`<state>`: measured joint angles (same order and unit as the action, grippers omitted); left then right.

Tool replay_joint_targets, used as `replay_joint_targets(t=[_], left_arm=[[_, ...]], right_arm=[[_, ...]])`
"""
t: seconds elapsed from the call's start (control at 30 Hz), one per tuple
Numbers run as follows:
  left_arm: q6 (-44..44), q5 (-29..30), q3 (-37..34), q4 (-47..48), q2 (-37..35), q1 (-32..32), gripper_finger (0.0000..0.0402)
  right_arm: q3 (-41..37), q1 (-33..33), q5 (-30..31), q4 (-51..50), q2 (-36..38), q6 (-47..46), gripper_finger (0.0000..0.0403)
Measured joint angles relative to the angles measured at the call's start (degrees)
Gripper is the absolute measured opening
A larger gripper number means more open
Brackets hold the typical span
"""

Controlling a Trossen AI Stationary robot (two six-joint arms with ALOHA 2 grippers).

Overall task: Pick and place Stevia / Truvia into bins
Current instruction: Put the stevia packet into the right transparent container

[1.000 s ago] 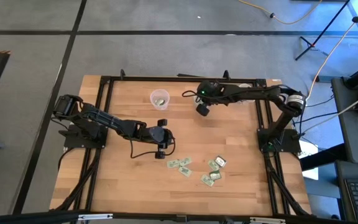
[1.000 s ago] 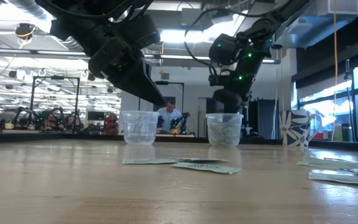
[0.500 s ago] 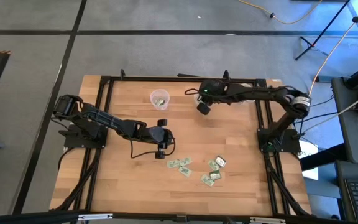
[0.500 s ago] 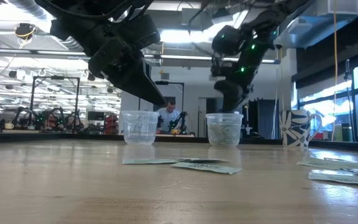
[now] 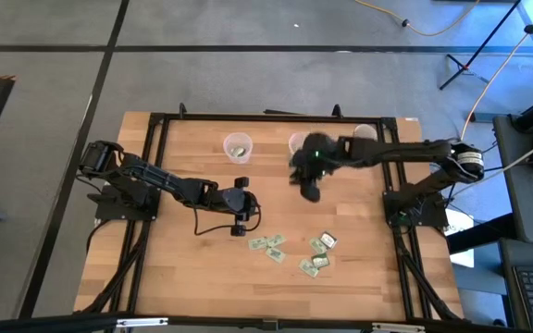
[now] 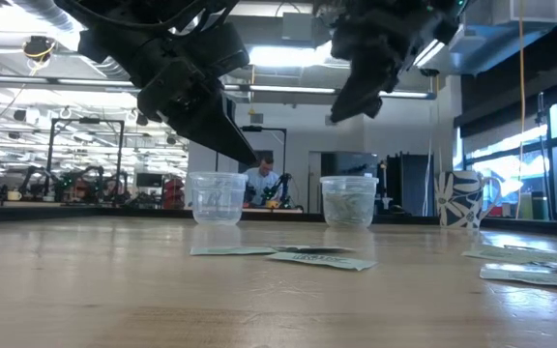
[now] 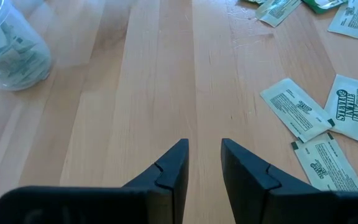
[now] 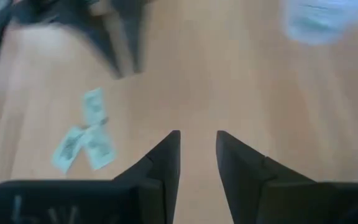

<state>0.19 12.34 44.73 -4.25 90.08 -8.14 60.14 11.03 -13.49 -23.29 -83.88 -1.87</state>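
Above the middle of the table the right gripper (image 5: 311,190) hangs clear of the wood, fingers (image 8: 160,163) parted with a narrow gap, nothing between them. It sits just in front of one cup (image 5: 298,143); the other cup (image 5: 238,146) stands to its left with sachets inside. The left gripper (image 5: 240,218) hovers low over bare wood nearer the front — fingers (image 7: 169,171) likewise parted and empty. Stevia sachets lie flat in two loose clusters at the front: one (image 5: 268,247) just beside the left gripper, another (image 5: 318,256) further right. A white patterned mug (image 6: 458,199) stands at the back right corner — close beside the right forearm, well apart from the left arm.
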Motion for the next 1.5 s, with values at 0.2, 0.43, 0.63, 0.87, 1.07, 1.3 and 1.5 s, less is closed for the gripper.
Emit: replay_joint_targets(t=[0.2, 0.43, 0.63, 0.87, 1.07, 1.3, 1.5], left_arm=[[0.00, -0.02, 0.00, 0.19, 0.00, -0.01, 0.0088], [0.00, -0.02, 0.00, 0.20, 0.01, -0.01, 0.0088], [-0.44, -0.02, 0.00, 0.20, 0.00, -0.02, 0.0088], [-0.48, -0.02, 0.00, 0.20, 0.00, -0.02, 0.0088], [-0.48, -0.02, 0.00, 0.20, 0.02, -0.02, 0.0088], [-0.46, -0.02, 0.00, 0.15, 0.00, -0.02, 0.0088], [-0.46, -0.02, 0.00, 0.16, 0.00, -0.02, 0.0088]], right_arm=[[-4.46, -10.60, 2.29, 8.65, -2.25, 4.52, 0.0097], [-9.39, -18.90, 6.43, 24.76, -7.96, 5.99, 0.0067], [-10.34, -21.51, 6.99, 31.09, -15.12, 6.96, 0.0057], [-10.34, -23.35, 7.01, 31.27, -19.12, 7.96, 0.0056], [-10.30, -24.55, 10.98, 31.62, -21.69, 11.09, 0.0056], [-10.10, -24.46, 12.47, 32.60, -24.66, 11.25, 0.0056], [-9.97, -24.51, 13.47, 31.51, -25.55, 11.41, 0.0056]])
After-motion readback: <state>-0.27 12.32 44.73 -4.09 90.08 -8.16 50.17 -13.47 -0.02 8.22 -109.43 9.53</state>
